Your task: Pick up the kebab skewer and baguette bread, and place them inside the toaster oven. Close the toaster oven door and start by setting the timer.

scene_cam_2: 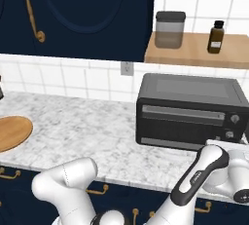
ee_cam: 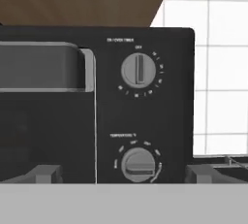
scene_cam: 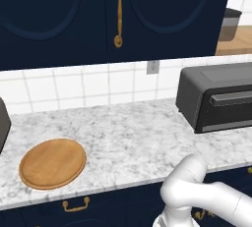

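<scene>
The dark grey toaster oven (scene_cam_2: 189,112) stands on the marble counter at the right, also seen in the left base view (scene_cam: 216,98). The toaster oven door (ee_cam: 43,126) is shut, its bar handle (ee_cam: 43,68) across the top. My gripper (ee_cam: 124,172) is open and empty, close in front of the oven's control panel. Its fingertips (ee_cam: 46,172) stand to either side of the lower knob (ee_cam: 139,165), apart from it. The upper timer knob (ee_cam: 139,70) points straight up. The kebab skewer and the baguette bread are out of view.
A round wooden board (scene_cam: 52,163) lies bare on the counter at the left. A wooden shelf above the oven holds a grey jar (scene_cam_2: 169,29) and a brown bottle (scene_cam_2: 215,37). Dark blue cabinets hang overhead. A dark appliance (scene_cam: 2,123) sits at the far left.
</scene>
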Robot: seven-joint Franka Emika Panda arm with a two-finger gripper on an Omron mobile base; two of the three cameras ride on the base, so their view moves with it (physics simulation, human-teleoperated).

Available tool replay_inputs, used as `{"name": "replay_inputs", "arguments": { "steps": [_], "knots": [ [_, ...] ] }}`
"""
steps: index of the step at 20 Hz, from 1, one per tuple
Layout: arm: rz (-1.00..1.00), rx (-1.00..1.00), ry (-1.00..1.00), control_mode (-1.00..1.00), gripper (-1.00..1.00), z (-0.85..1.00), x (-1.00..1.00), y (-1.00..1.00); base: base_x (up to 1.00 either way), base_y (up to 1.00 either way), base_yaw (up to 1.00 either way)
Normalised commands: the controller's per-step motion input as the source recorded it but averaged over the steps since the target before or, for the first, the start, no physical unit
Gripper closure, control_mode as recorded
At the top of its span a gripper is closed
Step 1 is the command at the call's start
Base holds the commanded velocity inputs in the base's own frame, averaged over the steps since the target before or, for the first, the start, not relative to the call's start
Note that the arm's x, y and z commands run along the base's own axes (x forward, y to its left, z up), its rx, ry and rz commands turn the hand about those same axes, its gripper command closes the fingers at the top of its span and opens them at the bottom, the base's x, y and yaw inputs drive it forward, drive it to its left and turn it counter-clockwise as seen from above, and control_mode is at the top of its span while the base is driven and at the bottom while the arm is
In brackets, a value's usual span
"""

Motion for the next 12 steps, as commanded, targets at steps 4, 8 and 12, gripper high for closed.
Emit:
{"name": "replay_inputs", "arguments": {
  "steps": [4,8,12],
  "knots": [
    [0.0,0.0,0.0,1.0,-1.0,0.0,0.0,0.0,0.0,-0.55,0.0],
    [0.0,0.0,0.0,1.0,-1.0,0.0,0.0,0.0,0.0,-0.49,-0.01],
    [0.0,0.0,0.0,1.0,-1.0,0.0,0.0,0.0,0.0,-0.42,-0.03]
  ]
}}
